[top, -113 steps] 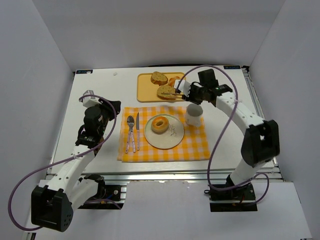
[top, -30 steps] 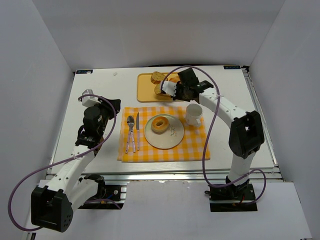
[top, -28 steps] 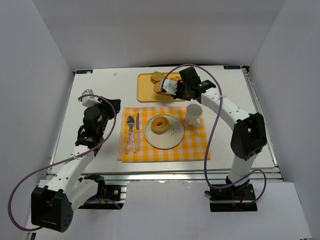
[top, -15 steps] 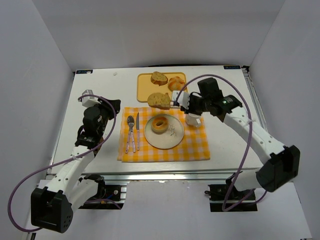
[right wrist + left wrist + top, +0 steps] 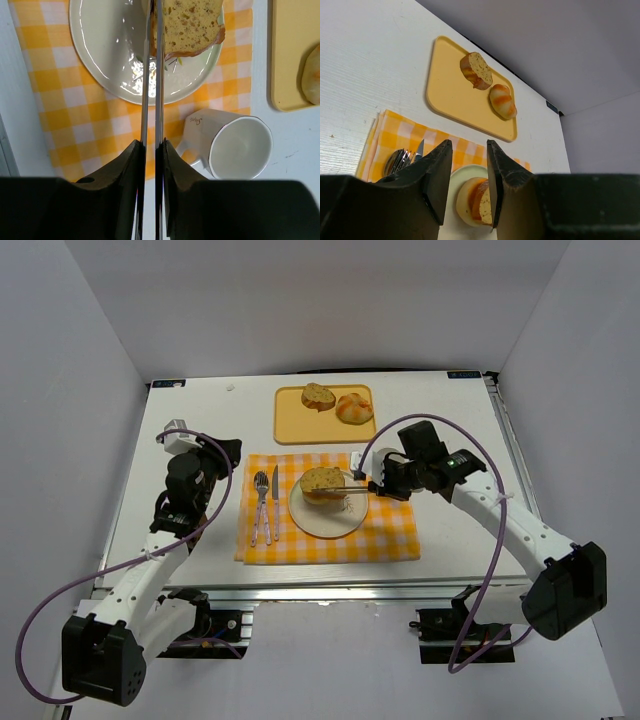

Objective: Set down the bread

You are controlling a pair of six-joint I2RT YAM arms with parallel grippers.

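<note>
My right gripper is shut on a pair of metal tongs, whose blades run between its fingers in the right wrist view. The tongs' tips meet a slice of bread at its edge. The slice sits over the white plate, on or just above the donut, which is mostly hidden. The slice also shows in the right wrist view over the plate. My left gripper is open and empty, raised over the table's left side.
A yellow tray at the back holds another bread slice and a roll. A white mug lies right of the plate on the checked cloth. A fork and knife lie left of the plate.
My right arm has carried the bread slice in the tongs from the yellow tray forward to over the plate. The left arm has not moved.
</note>
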